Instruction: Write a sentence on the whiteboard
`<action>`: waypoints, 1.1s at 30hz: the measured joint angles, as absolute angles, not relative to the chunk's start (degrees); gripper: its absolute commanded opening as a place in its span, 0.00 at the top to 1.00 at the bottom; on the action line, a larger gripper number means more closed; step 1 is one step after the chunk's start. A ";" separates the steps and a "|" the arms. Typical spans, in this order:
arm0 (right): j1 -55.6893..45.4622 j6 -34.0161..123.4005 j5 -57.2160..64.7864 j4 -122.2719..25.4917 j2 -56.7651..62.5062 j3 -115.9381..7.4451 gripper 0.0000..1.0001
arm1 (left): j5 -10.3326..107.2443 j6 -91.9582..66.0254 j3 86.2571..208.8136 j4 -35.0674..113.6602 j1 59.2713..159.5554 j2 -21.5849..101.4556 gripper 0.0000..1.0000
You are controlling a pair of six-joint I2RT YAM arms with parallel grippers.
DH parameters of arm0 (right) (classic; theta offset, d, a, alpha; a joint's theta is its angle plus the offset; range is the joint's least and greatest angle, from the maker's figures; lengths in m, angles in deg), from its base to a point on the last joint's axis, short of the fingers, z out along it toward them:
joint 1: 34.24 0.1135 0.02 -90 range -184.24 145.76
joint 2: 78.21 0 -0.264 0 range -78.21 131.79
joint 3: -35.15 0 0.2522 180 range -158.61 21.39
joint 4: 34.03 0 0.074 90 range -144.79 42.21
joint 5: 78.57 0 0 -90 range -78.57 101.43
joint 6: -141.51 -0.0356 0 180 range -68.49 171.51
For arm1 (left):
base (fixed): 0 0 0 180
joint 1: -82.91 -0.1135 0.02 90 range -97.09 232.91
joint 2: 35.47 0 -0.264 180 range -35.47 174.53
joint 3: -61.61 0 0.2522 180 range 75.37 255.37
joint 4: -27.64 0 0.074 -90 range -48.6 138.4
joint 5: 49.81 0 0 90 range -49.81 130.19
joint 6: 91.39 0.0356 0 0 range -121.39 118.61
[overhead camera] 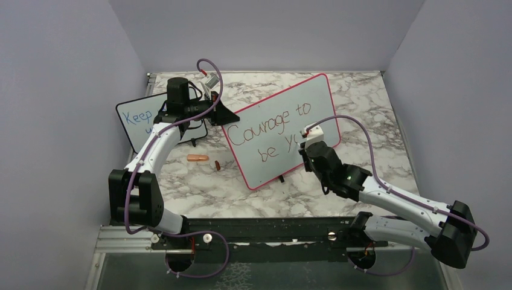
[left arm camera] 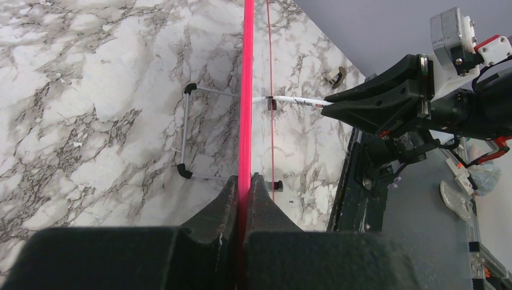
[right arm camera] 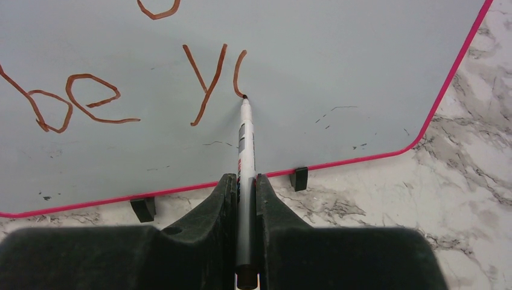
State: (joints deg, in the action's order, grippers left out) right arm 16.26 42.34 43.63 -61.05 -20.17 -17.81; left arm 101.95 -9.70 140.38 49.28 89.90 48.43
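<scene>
The whiteboard (overhead camera: 290,115) with a red-pink frame stands tilted on the marble table. It bears red-brown writing (overhead camera: 268,124): "Courage to" above "be y" and a partial letter. My left gripper (overhead camera: 212,109) is shut on the board's left edge, which shows as a red strip (left arm camera: 245,90) between the jaws. My right gripper (overhead camera: 305,142) is shut on a white marker (right arm camera: 244,163). The marker tip touches the board (right arm camera: 332,72) at the bottom of a curved stroke right after the "y" (right arm camera: 205,84).
A smaller black-framed board (overhead camera: 136,121) with blue writing stands at the left behind my left arm. An orange-tan oblong block and a small dark piece (overhead camera: 217,164) lie on the table in front of it. Grey walls enclose the table.
</scene>
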 measured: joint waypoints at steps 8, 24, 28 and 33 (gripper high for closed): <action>16.06 42.43 45.47 -61.03 -20.17 -17.44 0.99 | 102.06 -9.70 140.40 49.30 89.90 48.45 1.00; 14.73 44.72 46.85 -58.54 -19.93 -17.42 0.99 | 102.13 -9.70 140.40 49.30 89.90 48.45 1.00; 14.49 45.42 46.93 -57.90 -19.71 -17.44 0.99 | 102.13 -9.70 140.40 49.30 89.90 48.45 1.00; 14.27 46.29 46.95 -57.58 -19.29 -17.88 0.99 | 102.10 -9.70 140.40 49.30 89.88 48.45 1.00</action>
State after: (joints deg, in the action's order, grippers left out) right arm 14.27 46.29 46.95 -57.58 -19.29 -17.88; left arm 102.10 -9.70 140.40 49.30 89.88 48.45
